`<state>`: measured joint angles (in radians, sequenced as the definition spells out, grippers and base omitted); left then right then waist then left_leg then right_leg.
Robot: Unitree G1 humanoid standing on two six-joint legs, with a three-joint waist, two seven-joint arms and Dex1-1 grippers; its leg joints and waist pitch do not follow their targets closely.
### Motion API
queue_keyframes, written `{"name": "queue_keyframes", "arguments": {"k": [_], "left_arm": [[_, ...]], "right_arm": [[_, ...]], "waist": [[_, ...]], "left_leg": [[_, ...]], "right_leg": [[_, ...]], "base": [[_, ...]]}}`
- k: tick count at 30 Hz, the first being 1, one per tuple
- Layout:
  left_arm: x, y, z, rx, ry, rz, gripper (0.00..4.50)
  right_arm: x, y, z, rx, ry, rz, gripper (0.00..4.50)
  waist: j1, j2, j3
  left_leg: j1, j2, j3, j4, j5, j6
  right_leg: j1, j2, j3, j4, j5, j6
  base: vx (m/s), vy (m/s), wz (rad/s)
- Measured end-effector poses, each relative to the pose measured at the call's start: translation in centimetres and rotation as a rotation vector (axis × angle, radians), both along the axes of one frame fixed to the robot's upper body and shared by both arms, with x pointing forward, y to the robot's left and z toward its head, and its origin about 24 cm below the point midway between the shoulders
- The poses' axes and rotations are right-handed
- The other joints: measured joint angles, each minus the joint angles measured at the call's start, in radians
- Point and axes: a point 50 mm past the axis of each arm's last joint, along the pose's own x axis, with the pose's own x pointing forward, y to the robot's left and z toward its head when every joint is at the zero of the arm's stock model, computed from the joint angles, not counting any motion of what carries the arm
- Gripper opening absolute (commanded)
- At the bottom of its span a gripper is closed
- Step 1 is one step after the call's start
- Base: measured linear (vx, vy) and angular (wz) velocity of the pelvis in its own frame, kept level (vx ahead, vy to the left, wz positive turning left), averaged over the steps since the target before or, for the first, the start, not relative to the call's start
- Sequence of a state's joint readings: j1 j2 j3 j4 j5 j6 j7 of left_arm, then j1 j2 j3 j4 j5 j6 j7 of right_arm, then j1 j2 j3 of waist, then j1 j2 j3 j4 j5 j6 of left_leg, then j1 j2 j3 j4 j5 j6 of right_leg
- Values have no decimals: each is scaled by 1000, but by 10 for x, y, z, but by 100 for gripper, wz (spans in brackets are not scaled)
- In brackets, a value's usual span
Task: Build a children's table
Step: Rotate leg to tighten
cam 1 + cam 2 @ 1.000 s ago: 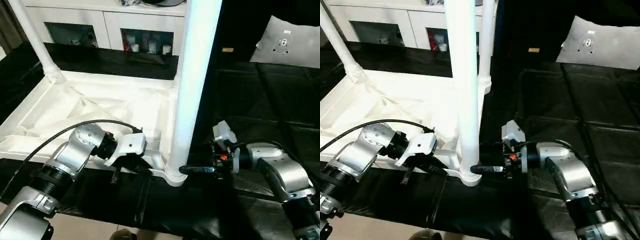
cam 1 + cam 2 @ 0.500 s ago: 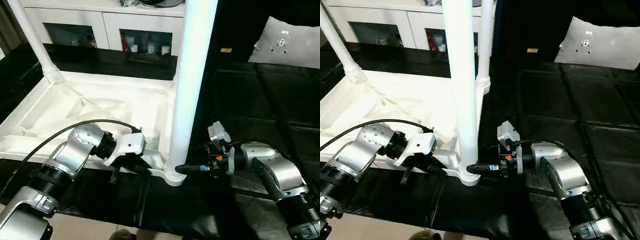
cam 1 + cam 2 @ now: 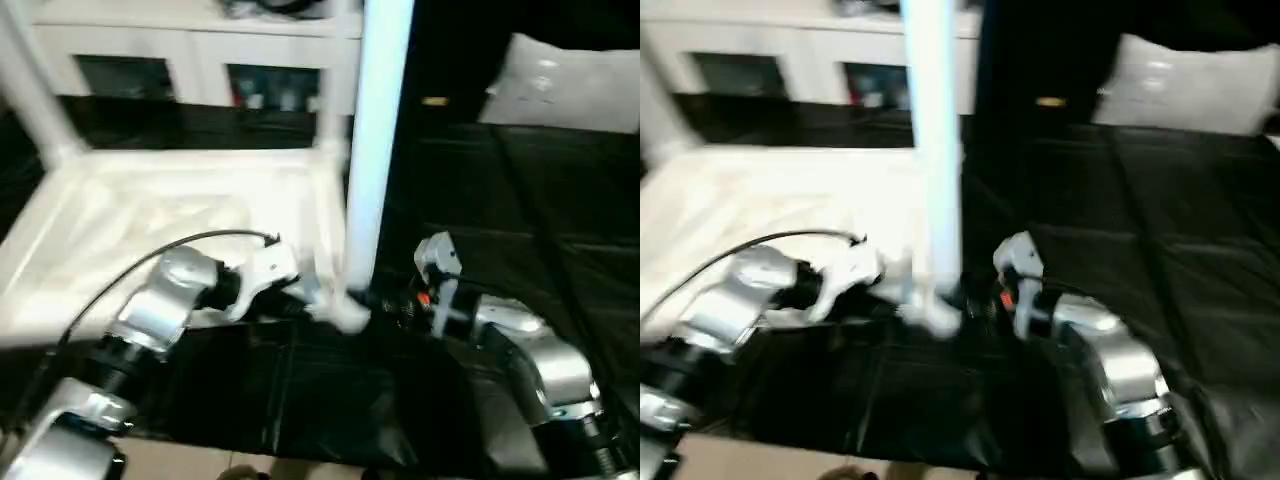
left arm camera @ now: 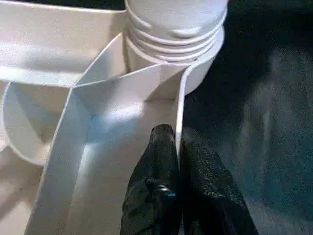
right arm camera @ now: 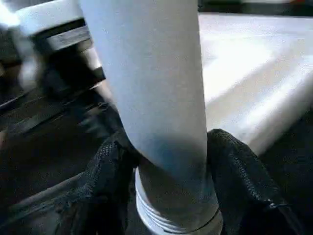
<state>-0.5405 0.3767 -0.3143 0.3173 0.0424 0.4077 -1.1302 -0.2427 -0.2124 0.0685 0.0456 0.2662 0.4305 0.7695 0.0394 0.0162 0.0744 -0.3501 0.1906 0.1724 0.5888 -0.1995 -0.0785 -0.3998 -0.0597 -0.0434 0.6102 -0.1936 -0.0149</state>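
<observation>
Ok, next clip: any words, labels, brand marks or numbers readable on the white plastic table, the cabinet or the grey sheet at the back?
None can be read.
White plastic table top and its long round leg: no print shows.
Flat grey sheet: a small mark, too blurred to read.
White cabinet with glass doors: contents blurred, no label legible.

both head views smear with motion blur; white table top [image 3: 150,200] glares brightly, black floor covering [image 3: 520,200] stays dim.
</observation>
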Motion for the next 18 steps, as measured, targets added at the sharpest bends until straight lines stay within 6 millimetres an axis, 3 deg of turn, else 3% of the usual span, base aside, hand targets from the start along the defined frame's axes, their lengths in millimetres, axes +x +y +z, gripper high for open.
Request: {"name": "queue_keyframes", "arguments": {"k": [6, 11, 13, 16, 18], "left_arm": [[11, -32, -3, -40, -45, 254, 0], [15, -47, -1, -41, -84, 340, 0], [15, -50, -1, -46, -88, 347, 0], [14, -52, 1, -44, -100, 337, 0], [13, -51, 2, -34, -113, 319, 0]], "right_arm": [[22, 23, 2, -10, -5, -383, 196], [33, 37, 5, -48, -14, -545, 195], [34, 38, 5, -47, -21, -572, 265], [34, 40, 5, -16, -24, -603, 271], [33, 39, 5, 0, -35, -598, 299]], "waist": [[-17, 0, 0], [-17, 0, 0], [-14, 0, 0], [-8, 0, 0], [-8, 0, 0]], "left_leg": [[0, 0, 0, -2, 0, 0], [-2, -1, 0, -5, 0, 0], [-2, -1, 0, -8, -1, 0], [-3, -1, 0, -13, 0, 0], [-6, -1, 0, -13, 0, 0]], "right_leg": [[-2, 0, 0, 0, 0, 0], [-4, 0, 0, -1, 0, 0], [-4, 0, 0, -1, 1, -2], [-5, 1, 0, -3, 1, -1], [-7, 1, -1, -3, 1, -1]], "base": [[0, 0, 0], [0, 0, 0], [0, 0, 0], [0, 0, 0], [0, 0, 0]]}}
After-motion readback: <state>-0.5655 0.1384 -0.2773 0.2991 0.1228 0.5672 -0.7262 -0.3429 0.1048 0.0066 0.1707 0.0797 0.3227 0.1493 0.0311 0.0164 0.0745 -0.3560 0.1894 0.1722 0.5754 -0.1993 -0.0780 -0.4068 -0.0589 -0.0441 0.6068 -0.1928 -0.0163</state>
